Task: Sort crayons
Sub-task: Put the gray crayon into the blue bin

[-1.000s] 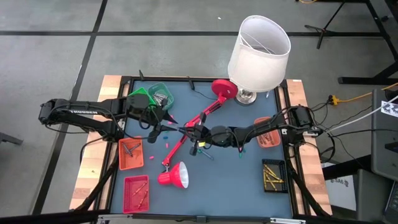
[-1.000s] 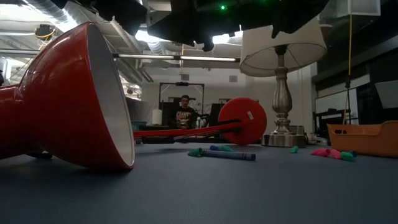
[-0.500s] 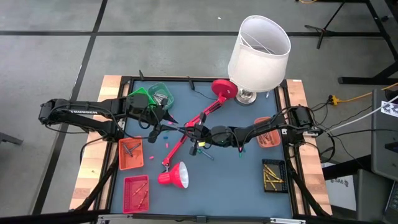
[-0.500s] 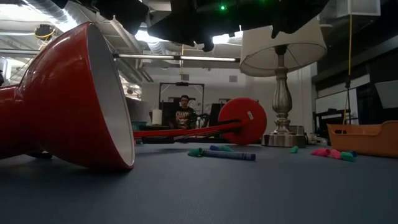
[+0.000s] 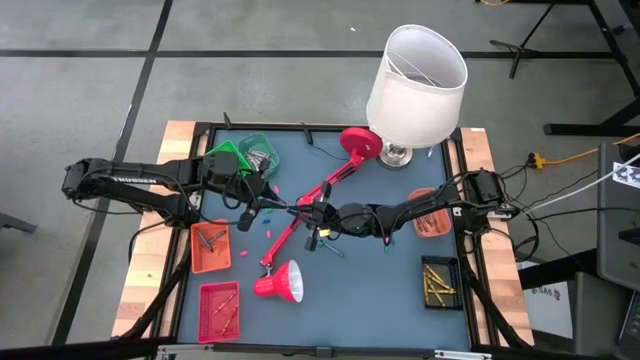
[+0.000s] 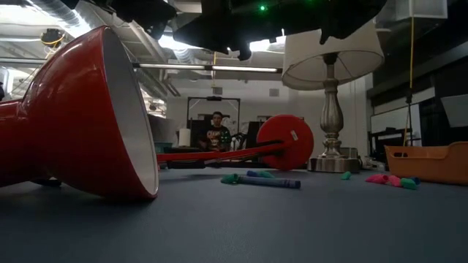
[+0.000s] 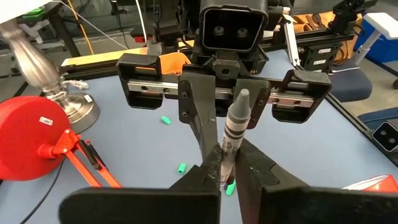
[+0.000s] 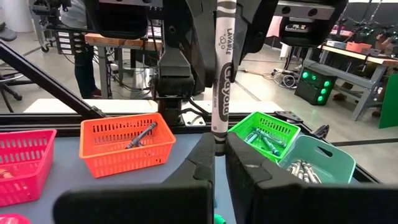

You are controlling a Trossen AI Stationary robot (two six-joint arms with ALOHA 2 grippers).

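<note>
A grey crayon [image 7: 235, 127] [image 8: 220, 74] stands upright above the middle of the table, where my two grippers meet. My left gripper [image 5: 268, 207] [image 7: 222, 177] reaches in from the left and is shut on it. My right gripper [image 5: 300, 209] [image 8: 216, 155] faces it from the right, also shut on the crayon. Loose crayons lie flat on the blue mat: pink ones [image 5: 270, 216], a blue one [image 6: 274, 183] and teal bits [image 6: 230, 177]. My left gripper pinches the grey crayon's lower end [image 7: 222, 167] between its two fingers. It comes in level from the table's left, fingers across the crayon. The crayon rises above the fingers, pointed tip [image 7: 242, 96] up, clear of the table. My right gripper pinches the same crayon near its lower end [image 8: 215, 140] between its two fingers. It comes in level from the table's right, fingers across the crayon. The labelled shaft [image 8: 221, 62] stands upright above the fingers, in front of the other gripper.
A red desk lamp lies across the mat: base [image 5: 360, 143], arm [image 5: 322, 190], shade [image 5: 280, 283]. A white-shaded lamp [image 5: 415, 85] stands at the far right. Baskets ring the mat: green [image 5: 228, 156], teal [image 5: 260, 150], orange [image 5: 210, 247], pink [image 5: 220, 308], orange [image 5: 430, 214], black [image 5: 439, 282].
My left gripper's fingers have drawn together on the grey crayon that my right gripper holds up. Both arms stay where they were.
</note>
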